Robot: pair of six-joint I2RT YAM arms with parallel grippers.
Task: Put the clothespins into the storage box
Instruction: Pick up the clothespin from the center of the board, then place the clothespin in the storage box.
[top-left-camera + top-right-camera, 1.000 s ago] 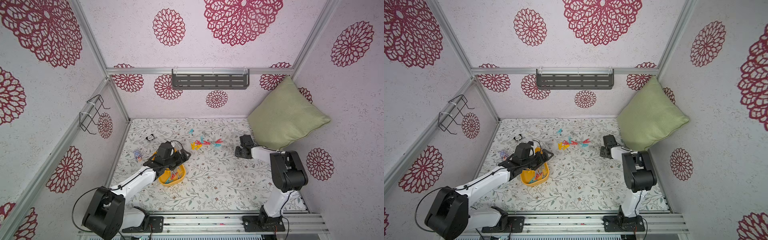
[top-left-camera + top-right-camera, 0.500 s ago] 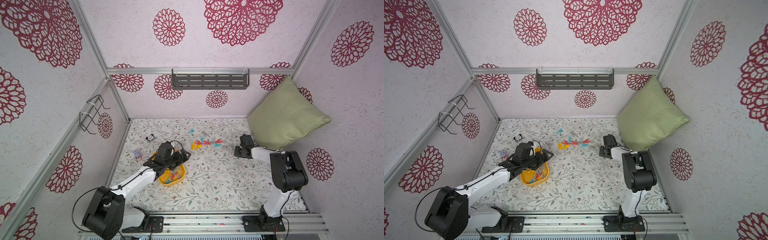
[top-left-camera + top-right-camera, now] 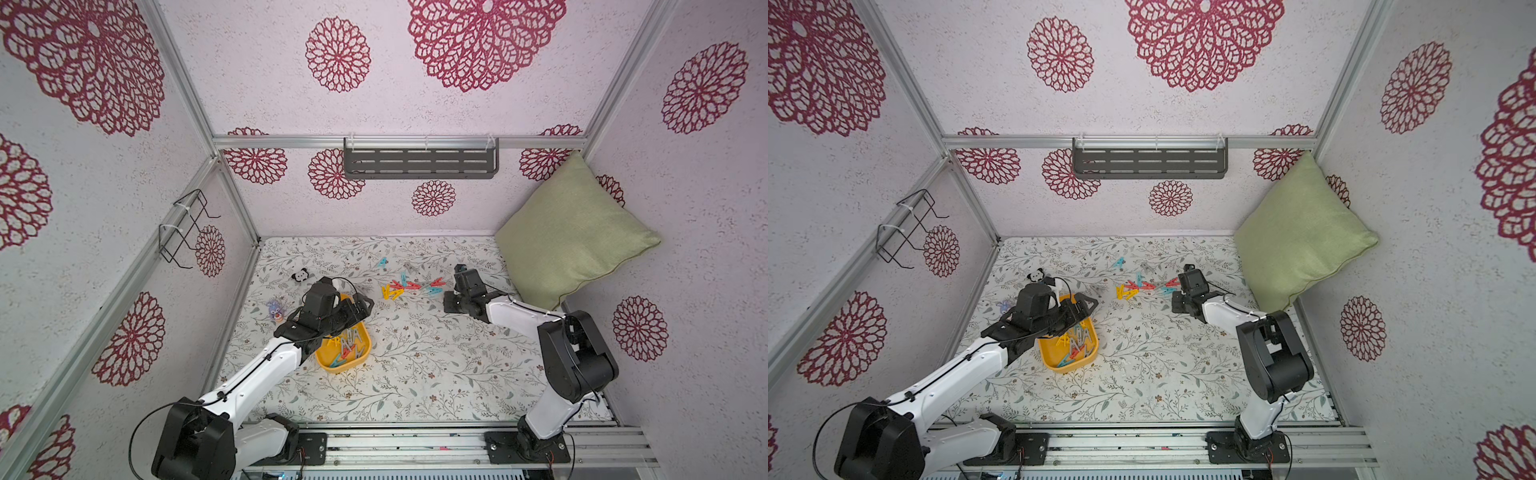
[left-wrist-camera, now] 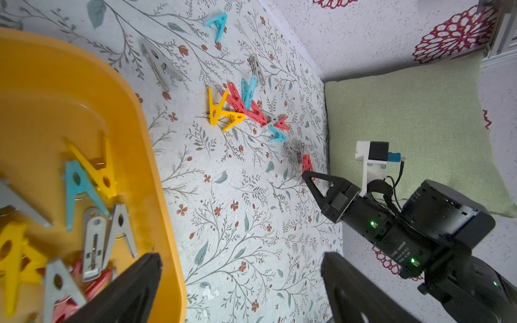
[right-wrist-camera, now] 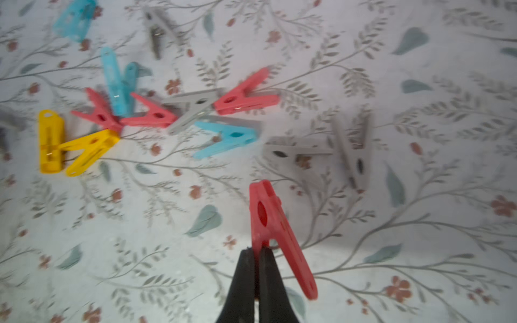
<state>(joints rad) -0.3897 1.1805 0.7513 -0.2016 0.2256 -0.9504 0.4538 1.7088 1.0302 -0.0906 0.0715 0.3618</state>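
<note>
Right gripper (image 5: 256, 251) has shut on one leg of a light, stiff red clothespin (image 5: 268, 221) (slick plastic, may pivot); left gripper (image 4: 242, 257) gapes empty.

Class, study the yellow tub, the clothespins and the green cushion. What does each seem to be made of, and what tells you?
Yellow tub: likely moulded plastic, smooth and glossy, with rounded corners and highlights.
Clothespins: coloured plastic, fairly matt, with thin wire springs that look metallic.
Green cushion: woven fabric, matt; a fine weave and edge seam show.
</note>
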